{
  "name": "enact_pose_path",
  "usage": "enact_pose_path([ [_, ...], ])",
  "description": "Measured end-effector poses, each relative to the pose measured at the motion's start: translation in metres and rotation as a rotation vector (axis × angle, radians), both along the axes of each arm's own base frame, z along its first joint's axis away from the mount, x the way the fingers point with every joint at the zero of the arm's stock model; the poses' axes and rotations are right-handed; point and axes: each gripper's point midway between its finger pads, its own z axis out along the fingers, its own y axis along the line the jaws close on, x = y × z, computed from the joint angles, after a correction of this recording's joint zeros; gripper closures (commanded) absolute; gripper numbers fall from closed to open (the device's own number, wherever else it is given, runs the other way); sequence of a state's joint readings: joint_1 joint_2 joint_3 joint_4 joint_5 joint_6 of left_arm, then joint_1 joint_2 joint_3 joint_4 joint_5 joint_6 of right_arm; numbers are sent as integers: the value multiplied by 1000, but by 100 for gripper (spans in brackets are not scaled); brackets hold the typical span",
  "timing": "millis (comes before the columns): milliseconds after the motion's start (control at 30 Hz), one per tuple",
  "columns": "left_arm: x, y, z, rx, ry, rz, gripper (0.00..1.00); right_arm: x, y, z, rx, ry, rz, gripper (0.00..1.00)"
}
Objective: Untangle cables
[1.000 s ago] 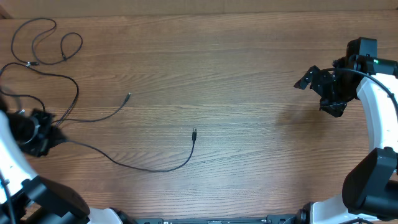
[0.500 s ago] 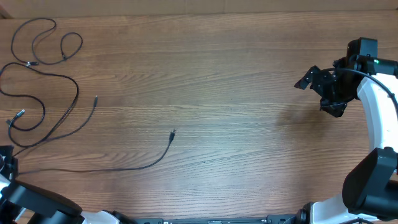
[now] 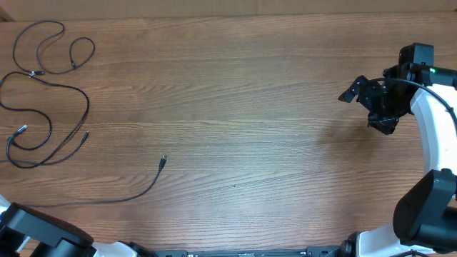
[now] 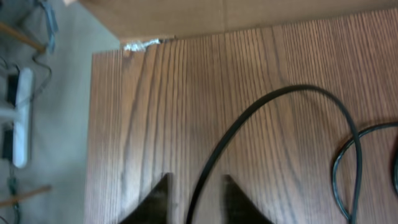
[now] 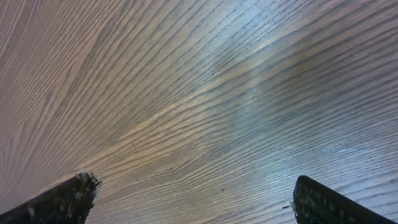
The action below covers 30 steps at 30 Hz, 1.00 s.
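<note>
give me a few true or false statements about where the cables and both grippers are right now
1. The right gripper holds a cable. False: its fingers stand wide apart over the bare table, with nothing between them.
2. A black cable runs between the left gripper's fingers in the left wrist view. True.
3. The cables all lie on the left arm's side of the table. True.
4. The long cable's plug end touches the right gripper. False: it lies far from it, on bare wood.
</note>
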<state>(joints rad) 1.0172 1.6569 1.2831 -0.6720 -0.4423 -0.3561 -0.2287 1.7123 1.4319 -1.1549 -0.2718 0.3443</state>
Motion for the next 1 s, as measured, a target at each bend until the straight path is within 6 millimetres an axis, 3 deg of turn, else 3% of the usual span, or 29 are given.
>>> enact_pose_path([
  [100, 2, 6, 1, 18, 17, -22, 42, 0, 0, 0, 0, 0, 0, 0],
  [167, 4, 8, -4, 14, 29, -42, 50, 0, 0, 0, 1, 0, 0, 0],
  [267, 17, 7, -19, -39, 15, -118, 44, 0, 0, 0, 0, 0, 0, 0],
  [367, 38, -2, -31, -107, -56, -228, 45, 0, 0, 0, 0, 0, 0, 0],
  [467, 69, -20, -38, -187, -152, -373, 48, 0, 0, 0, 0, 0, 0, 0],
  [567, 99, -47, -40, -255, -220, -494, 40, 0, 0, 0, 1, 0, 0, 0],
  [600, 109, -57, -41, -279, -231, -533, 32, 0, 0, 0, 0, 0, 0, 0],
  [700, 134, -90, -44, -341, -241, -637, 20, 0, 0, 0, 0, 0, 0, 0],
  [767, 146, -106, -46, -366, -241, -673, 20, 0, 0, 0, 0, 0, 0, 0],
  [900, 153, -139, -53, -427, -183, -663, 20, 0, 0, 0, 0, 0, 0, 0],
  [1000, 143, -143, -63, -421, -109, -610, 14, 0, 0, 0, 0, 0, 0, 0],
])
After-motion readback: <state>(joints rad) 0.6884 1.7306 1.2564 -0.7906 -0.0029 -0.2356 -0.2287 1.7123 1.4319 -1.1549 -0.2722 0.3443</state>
